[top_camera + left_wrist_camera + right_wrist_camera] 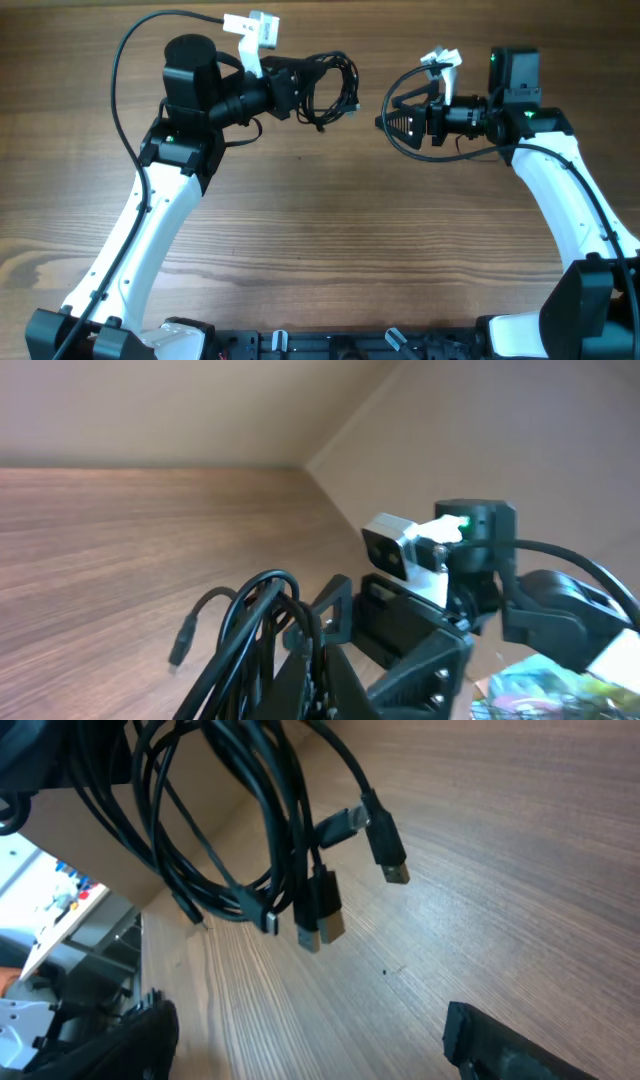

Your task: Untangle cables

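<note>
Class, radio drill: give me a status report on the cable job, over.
Left tool shut on cables, coiled, plugs dangling. Right tool open, facing them, not touching. Nothing in the way between.

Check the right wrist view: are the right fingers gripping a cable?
No, the right fingers stand wide apart over bare table, while the cables dangle beyond them.

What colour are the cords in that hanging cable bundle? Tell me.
Black cables, with metallic plug tips; the right wrist view shows them best.

The cables (290,825) run off the right wrist view's top edge, their upper loops seemingly hidden.
</note>
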You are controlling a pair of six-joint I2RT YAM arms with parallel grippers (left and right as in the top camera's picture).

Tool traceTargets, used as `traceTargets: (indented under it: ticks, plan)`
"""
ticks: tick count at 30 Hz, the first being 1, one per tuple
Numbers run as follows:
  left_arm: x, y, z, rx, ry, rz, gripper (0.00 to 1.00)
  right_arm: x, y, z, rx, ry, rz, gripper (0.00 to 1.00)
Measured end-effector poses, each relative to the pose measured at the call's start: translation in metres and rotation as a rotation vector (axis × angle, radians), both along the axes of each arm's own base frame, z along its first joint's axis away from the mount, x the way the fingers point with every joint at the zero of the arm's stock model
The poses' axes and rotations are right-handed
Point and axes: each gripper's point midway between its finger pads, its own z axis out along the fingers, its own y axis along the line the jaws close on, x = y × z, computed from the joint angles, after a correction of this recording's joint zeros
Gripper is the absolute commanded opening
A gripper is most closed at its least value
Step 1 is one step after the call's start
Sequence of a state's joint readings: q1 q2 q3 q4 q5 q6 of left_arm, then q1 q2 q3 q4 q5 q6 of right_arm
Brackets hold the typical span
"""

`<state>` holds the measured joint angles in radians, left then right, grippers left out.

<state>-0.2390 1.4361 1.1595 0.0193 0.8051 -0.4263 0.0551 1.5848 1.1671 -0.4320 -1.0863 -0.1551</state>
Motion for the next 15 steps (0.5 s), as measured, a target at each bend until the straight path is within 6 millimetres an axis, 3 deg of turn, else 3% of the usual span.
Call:
traceTargets:
  ticks: [8,11,15]
  plan:
    - [-0.015,-0.009,0.006,-0.047,0.031,-0.094,0.04,0.016,0.002,0.019,0.036,-0.094,-0.016,0.63]
    - [-0.020,-0.016,0.006,-0.049,0.031,-0.120,0.04,0.021,0.003,0.027,0.056,-0.116,-0.025,0.50]
    - [-0.026,-0.023,0.006,-0.049,0.032,-0.142,0.04,0.017,0.018,0.030,0.071,-0.110,0.002,0.47]
